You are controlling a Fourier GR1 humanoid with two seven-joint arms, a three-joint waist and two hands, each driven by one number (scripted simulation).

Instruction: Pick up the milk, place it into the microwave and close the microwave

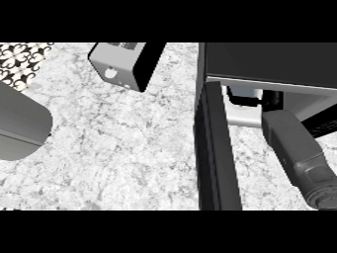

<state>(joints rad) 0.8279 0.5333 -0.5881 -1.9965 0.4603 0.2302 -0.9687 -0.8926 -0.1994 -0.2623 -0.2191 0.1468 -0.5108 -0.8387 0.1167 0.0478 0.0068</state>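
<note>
The right robot hand (272, 100) is reaching inside the open microwave (273, 62), mostly hidden under its top, so I cannot tell whether it is pinching or spread. The milk (242, 92) is sitting inside, just left of it, near the open door (216, 148).

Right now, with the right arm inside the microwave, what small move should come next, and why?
Probably draw the right hand straight back out, once the milk is let go. The milk is already inside the microwave, and the forearm lies across the opening, so the open door cannot swing shut until it clears.
</note>
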